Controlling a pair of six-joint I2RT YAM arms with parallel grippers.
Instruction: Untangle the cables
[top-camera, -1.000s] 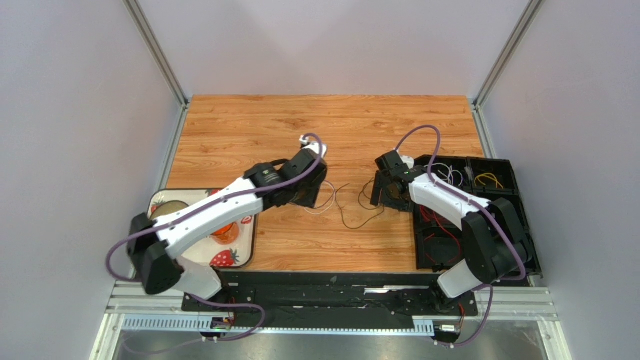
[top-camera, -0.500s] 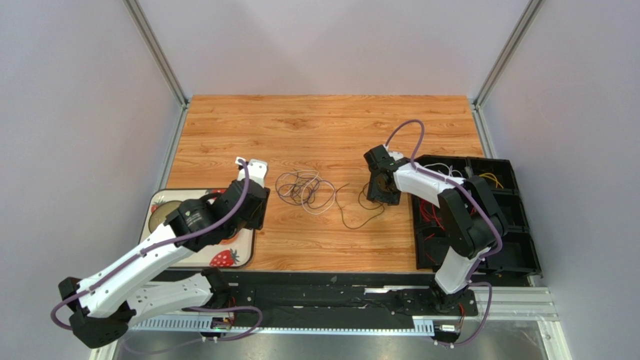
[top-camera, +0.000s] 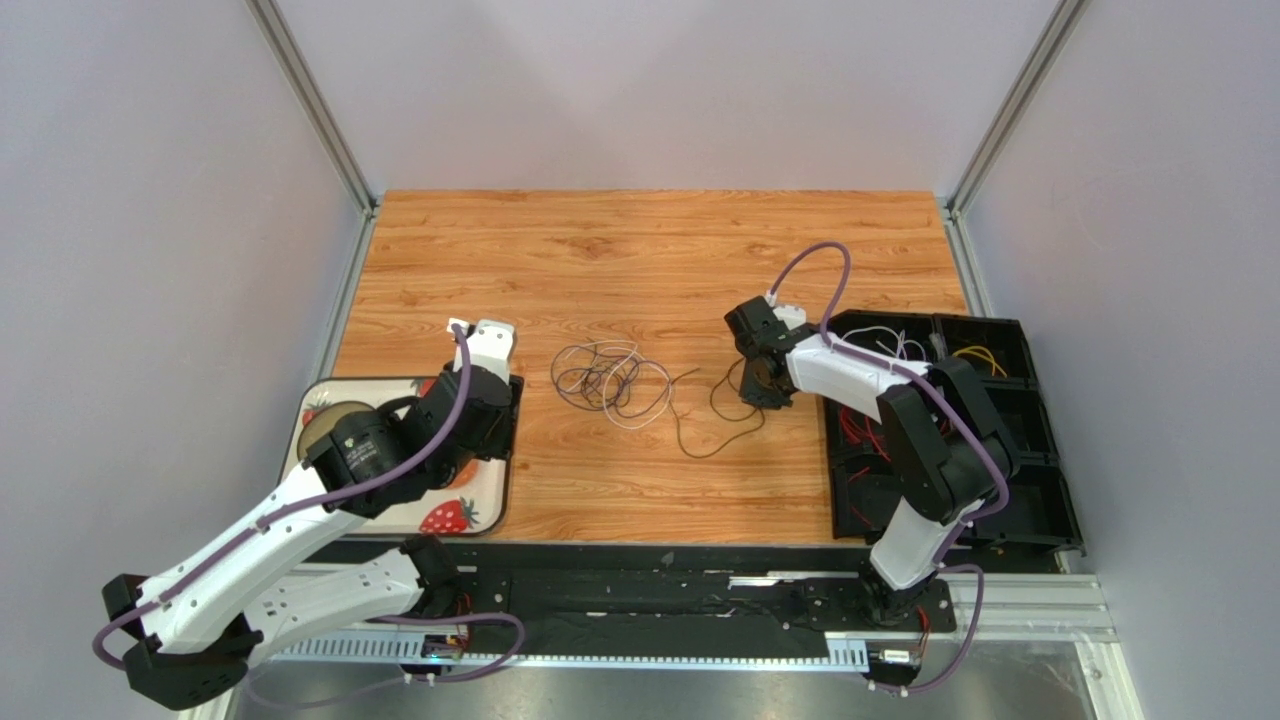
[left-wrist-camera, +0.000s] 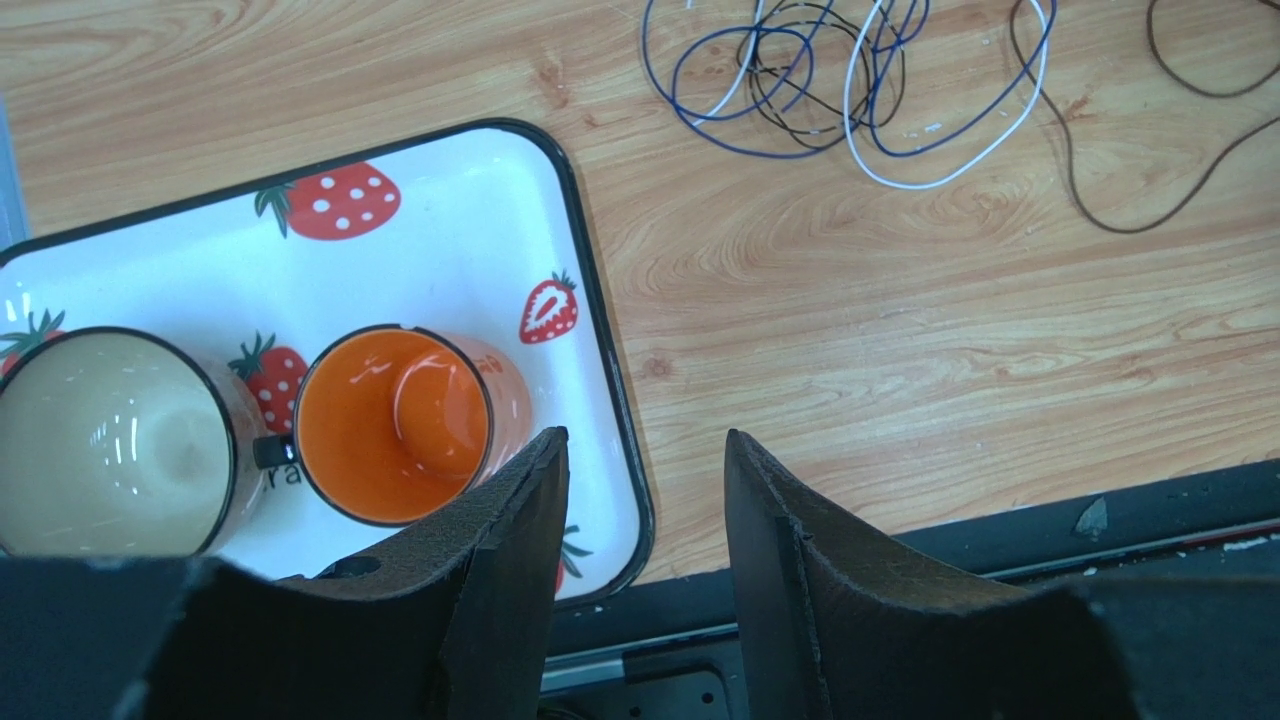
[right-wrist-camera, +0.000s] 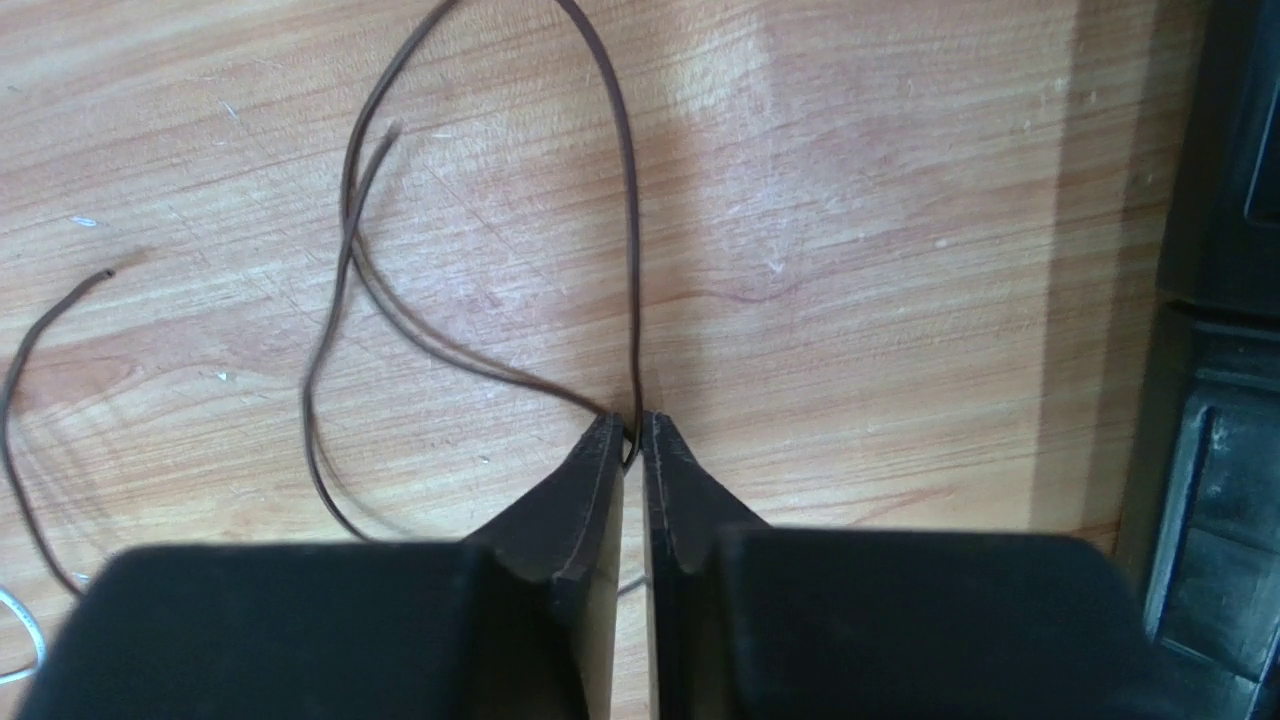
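Observation:
A tangle of blue, white and dark cables (top-camera: 606, 377) lies mid-table, seen at the top of the left wrist view too as looped cables (left-wrist-camera: 812, 75). A thin brown cable (top-camera: 718, 431) trails right from the tangle. In the right wrist view this brown cable (right-wrist-camera: 627, 225) runs down into the tips of my right gripper (right-wrist-camera: 634, 431), which is shut on it at the table surface; from above the right gripper (top-camera: 762, 393) sits at the cable's right loop. My left gripper (left-wrist-camera: 643, 446) is open and empty, hovering over the tray's right edge, well left of the tangle.
A strawberry-print tray (left-wrist-camera: 598, 338) at the near left holds an orange cup (left-wrist-camera: 394, 425) and a cream bowl (left-wrist-camera: 113, 443). A black compartment bin (top-camera: 1037, 450) with sorted wires stands at the right edge. The black base rail (top-camera: 646, 578) runs along the near edge.
My left arm has pulled back from the tangle to above the tray, uncovering the cables. My right gripper has closed on the brown cable and shifted slightly back.

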